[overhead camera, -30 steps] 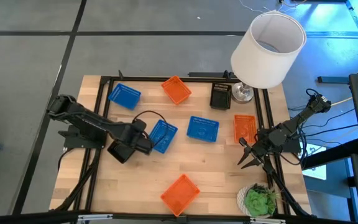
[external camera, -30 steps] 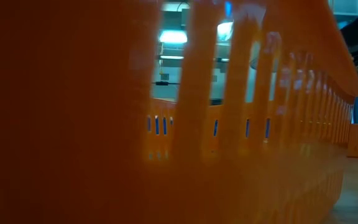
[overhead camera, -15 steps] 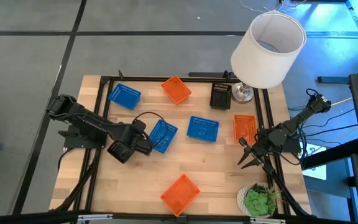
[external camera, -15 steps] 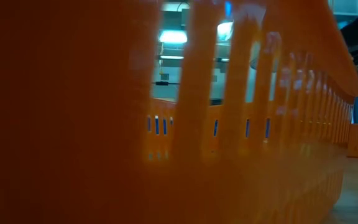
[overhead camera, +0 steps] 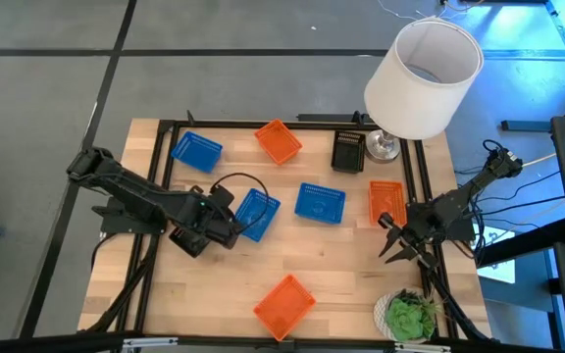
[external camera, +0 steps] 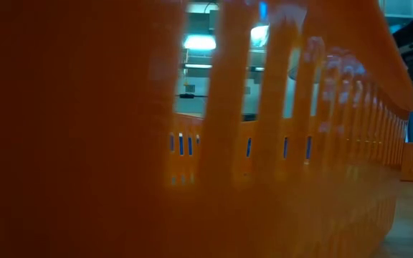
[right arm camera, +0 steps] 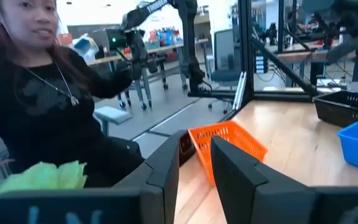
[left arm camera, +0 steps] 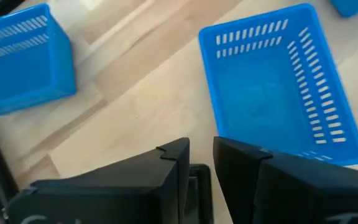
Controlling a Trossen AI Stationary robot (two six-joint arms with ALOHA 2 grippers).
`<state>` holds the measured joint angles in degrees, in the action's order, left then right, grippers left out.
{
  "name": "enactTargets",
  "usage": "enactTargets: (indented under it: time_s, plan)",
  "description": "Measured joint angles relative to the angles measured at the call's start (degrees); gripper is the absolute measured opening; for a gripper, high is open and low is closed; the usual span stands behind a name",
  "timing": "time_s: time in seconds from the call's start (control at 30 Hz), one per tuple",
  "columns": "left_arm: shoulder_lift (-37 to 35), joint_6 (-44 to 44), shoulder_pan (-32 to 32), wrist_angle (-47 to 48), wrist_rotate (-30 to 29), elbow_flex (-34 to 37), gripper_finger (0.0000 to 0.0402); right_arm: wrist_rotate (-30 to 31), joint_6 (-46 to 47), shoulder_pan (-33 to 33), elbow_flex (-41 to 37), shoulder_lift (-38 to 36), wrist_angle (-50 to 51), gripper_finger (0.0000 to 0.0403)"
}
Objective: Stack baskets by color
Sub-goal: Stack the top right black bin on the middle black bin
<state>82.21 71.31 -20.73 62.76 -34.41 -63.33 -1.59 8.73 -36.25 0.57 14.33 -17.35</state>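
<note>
Baskets scattered on table, none stacked yet. Left gripper just beside middle-left blue basket, jaws narrow, empty (lined up for its rim, probably). Right gripper near right-edge orange basket, jaws slightly apart, empty.

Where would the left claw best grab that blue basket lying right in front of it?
Probably on the near wall of the blue basket, coming from above. The basket sits open side up, so one finger can slip inside and one outside the thin slotted rim. The left gripper, its fingers a narrow gap apart, already points at that wall.
</note>
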Motion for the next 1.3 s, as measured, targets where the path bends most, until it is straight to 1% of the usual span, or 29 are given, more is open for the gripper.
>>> enactTargets:
  time_s: [0.07, 0.1, 0.17, 0.27, 0.37, 0.43, 0.5, 0.63, 0.7, 0.8, 0.93, 1.07, 1.13, 1.2, 1.3]
  plan:
    - [-0.05, -0.01, -0.47, 0.23, -0.66, -0.02, 0.0064, 1.35, 0.1, 0.0, -0.01, 0.04, -1.75, 0.0094]
    - [-0.04, -0.01, -0.62, 0.41, -0.65, -0.02, 0.0064, 3.42, 0.54, 0.0, 0.01, 0.02, -3.0, 0.0094]
    - [-0.04, 0.0, -0.83, 0.66, -0.89, -0.02, 0.0064, 10.96, 1.54, 0.0, 0.03, 0.02, -5.81, 0.0094]
    - [-0.04, 0.0, -0.83, 1.17, -0.96, -0.02, 0.0064, 24.29, 0.04, 0.0, 2.03, 0.02, -5.24, 0.0094]
    - [-0.04, 0.0, -0.83, 1.29, -1.03, -0.02, 0.0064, 35.53, 0.17, 0.02, 5.39, 0.34, -0.88, 0.0094]
    - [-0.04, 0.0, -0.83, 1.29, -1.28, -0.02, 0.0064, 41.24, 0.1, 0.02, 8.25, 1.02, 2.91, 0.0094]
    - [-0.04, 0.0, -0.83, 1.29, -1.77, -0.01, 0.0064, 46.64, 2.5, 0.03, 11.72, 2.2, 6.88, 0.0094]
    - [-0.04, 0.11, -0.83, 1.1, -2.61, -0.02, 0.0064, 53.29, 8.91, 0.24, 19.61, 5.65, 15.87, 0.0094]
    - [-0.04, 0.09, -0.83, 1.07, -3.0, -0.02, 0.0064, 55.3, 9.21, 0.24, 23.82, 8.03, 22.34, 0.0094]
    - [-0.04, 0.09, -0.83, 1.07, -3.05, -0.01, 0.0064, 58.66, 10.84, 0.9, 29.66, 12.38, 29.06, 0.0094]
    - [-0.04, 0.07, -0.83, 1.07, -2.97, 0.0, 0.0064, 59.39, 15.32, 3.87, 37.44, 18.49, 39.45, 0.0094]
    - [-0.04, 0.07, -0.88, 1.05, -2.29, 0.0, 0.0064, 56.99, 24.71, 8.98, 45.16, 24.52, 53.12, 0.0094]
    - [-0.04, 0.07, -1.2, 1.05, -2.25, 0.0, 0.0064, 54.07, 29.71, 12.42, 48.92, 27.72, 59.52, 0.0094]
    - [-0.04, 0.07, -1.64, 1.05, -2.24, 0.0, 0.0064, 49.69, 32.88, 16.39, 52.19, 31.06, 65.11, 0.0094]
    - [-0.04, 0.21, -2.57, 1.01, -2.15, 0.0, 0.0064, 41.63, 32.74, 22.85, 55.73, 36.11, 70.32, 0.0094]
